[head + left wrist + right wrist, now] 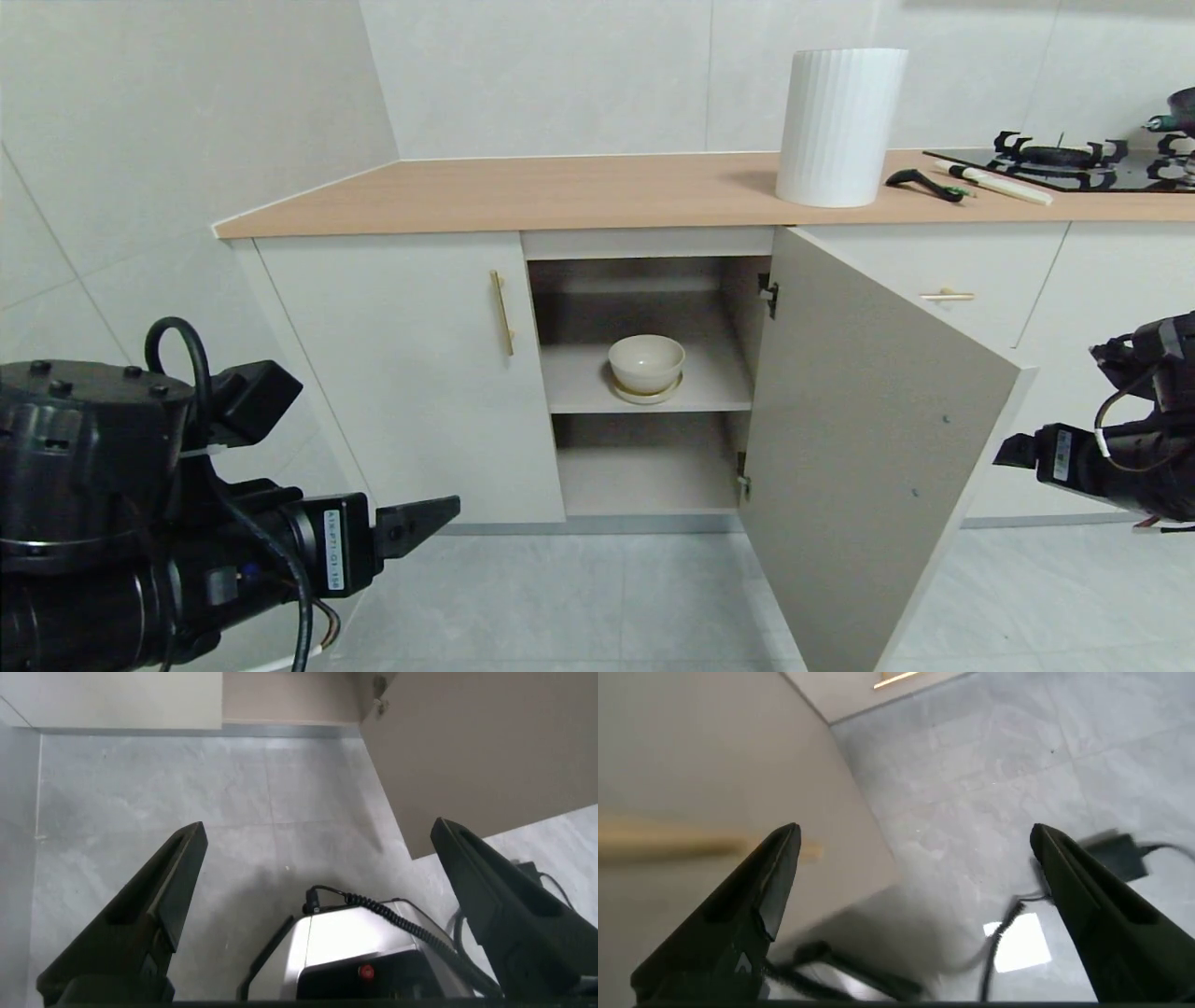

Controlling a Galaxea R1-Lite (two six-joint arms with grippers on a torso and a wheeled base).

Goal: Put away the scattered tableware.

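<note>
Currently in the cupboard: cream bowl [646, 362], upright on a small saucer [644, 397], both on the upper shelf [583, 387] at the middle of the frame, nearer the right side of the opening than the left.
Lower shelf [635, 476]: directly beneath, left of the open door.
Open door [868, 448]: swung wide, right of centre, hinged on the right side of the opening and running down to the lower edge of the frame.
Shut door [411, 373]: left of the opening, with a slim gold handle [503, 313] set vertically near its right edge.
Tabletop [560, 191]: wood-coloured, spanning the upper half of the frame above the cupboard.
On the tabletop: tall white ribbed container [838, 126] at upper right; near its right side a black-and-green tool [924, 185]; a long pale utensil [994, 182] close beyond that; gas hob [1064, 163] at the far upper right.
Drawer front [947, 296]: right of the open door, below the tabletop, with a short gold handle.
Left hand [322, 905]: lower left of the frame, well apart from the cupboard and over the grey floor tiles [234, 793]; released, fingers spread wide, nothing between them.
Right hand [915, 905]: at the right edge of the frame, beyond the open door's outer face; released as well, fingers wide apart, gripping nothing.
</note>
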